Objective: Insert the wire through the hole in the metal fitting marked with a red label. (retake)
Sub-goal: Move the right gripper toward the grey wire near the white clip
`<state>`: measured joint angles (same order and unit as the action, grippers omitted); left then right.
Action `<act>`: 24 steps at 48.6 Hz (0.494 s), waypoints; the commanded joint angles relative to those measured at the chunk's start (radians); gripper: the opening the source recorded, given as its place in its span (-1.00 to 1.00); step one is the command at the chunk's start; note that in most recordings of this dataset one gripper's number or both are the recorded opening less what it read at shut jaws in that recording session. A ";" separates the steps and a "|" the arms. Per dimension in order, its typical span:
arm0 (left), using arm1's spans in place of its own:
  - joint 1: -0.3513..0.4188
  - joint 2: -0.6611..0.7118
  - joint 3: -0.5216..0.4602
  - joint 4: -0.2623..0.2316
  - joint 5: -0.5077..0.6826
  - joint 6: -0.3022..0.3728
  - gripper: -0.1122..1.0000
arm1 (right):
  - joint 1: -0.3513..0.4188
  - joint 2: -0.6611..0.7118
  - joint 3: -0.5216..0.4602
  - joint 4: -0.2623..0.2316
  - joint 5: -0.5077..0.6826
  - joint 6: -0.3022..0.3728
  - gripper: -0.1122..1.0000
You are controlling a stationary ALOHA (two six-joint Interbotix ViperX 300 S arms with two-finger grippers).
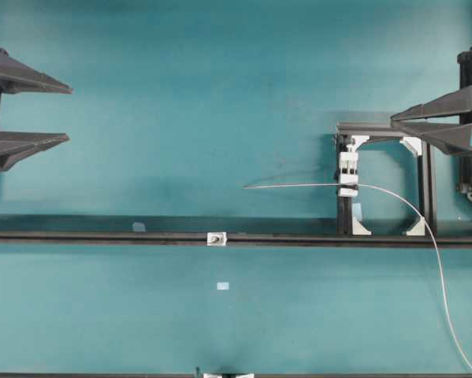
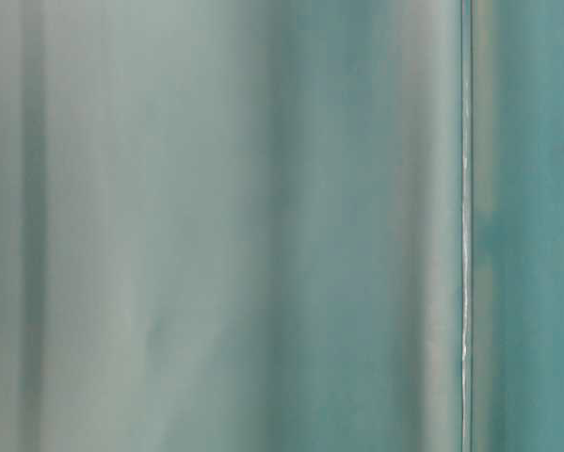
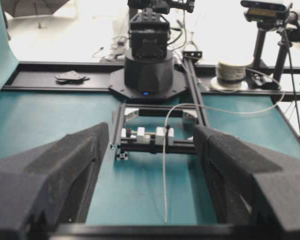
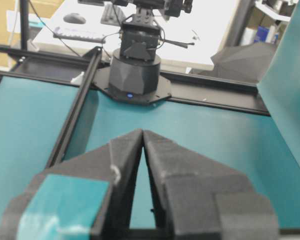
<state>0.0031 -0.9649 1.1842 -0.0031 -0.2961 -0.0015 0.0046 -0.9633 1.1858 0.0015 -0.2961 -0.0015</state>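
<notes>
- Left claw (image 1: 68,113): stationed at the left edge of the tabletop (image 1: 180,94), fingers spread well apart, nothing between them. The left wrist view confirms a wide gap with bare tabletop showing through.
- Right claw (image 1: 393,124): stationed at the right edge, fingertips meeting at a point in both the overhead and the right wrist view; nothing is seen gripped between them.
- Wire (image 1: 299,186): runs level from a free straight tip near the middle of the tabletop, passes through the white slotted clamp (image 1: 347,173), then curves down toward the lower right corner. Neither claw touches it.
- White slotted clamp: mounted on a black frame (image 1: 385,181) near the right edge, just below the right claw.
- Metal fitting (image 1: 216,238): seated on the black rail (image 1: 102,235) that crosses the tabletop from left edge to right edge, roughly mid-length. It lies below and slightly left of the wire's tip, apart from it.
- Hole (image 1: 217,238): a dark centre on the fitting; the wire is not in it.
- Small pale rectangle (image 1: 223,286): flat on the tabletop below the fitting.
- Table-level view: blurred, nothing readable.
</notes>
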 commanded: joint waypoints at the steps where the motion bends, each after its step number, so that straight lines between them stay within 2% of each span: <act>1: -0.003 0.011 0.012 -0.028 -0.012 0.005 -0.36 | -0.003 0.006 -0.008 0.003 -0.006 0.015 -0.36; 3: -0.003 0.011 0.018 -0.028 -0.017 0.000 -0.41 | -0.003 0.006 0.000 0.014 -0.005 0.018 -0.40; 8: -0.005 0.011 0.023 -0.026 -0.023 0.003 -0.76 | -0.005 0.008 0.011 0.028 -0.003 0.049 -0.73; 12: -0.003 0.011 0.023 -0.026 -0.021 0.014 -0.92 | -0.005 0.006 0.012 0.029 0.000 0.080 -0.77; 16: -0.005 0.015 0.023 -0.026 -0.020 0.020 -0.99 | -0.005 0.011 0.012 0.029 0.009 0.106 -0.77; 24: -0.002 0.017 0.046 -0.026 -0.017 0.028 -0.99 | -0.005 0.049 0.009 0.031 0.025 0.121 -0.77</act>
<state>0.0031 -0.9572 1.2303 -0.0276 -0.3083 0.0245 0.0046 -0.9388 1.2088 0.0276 -0.2684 0.1150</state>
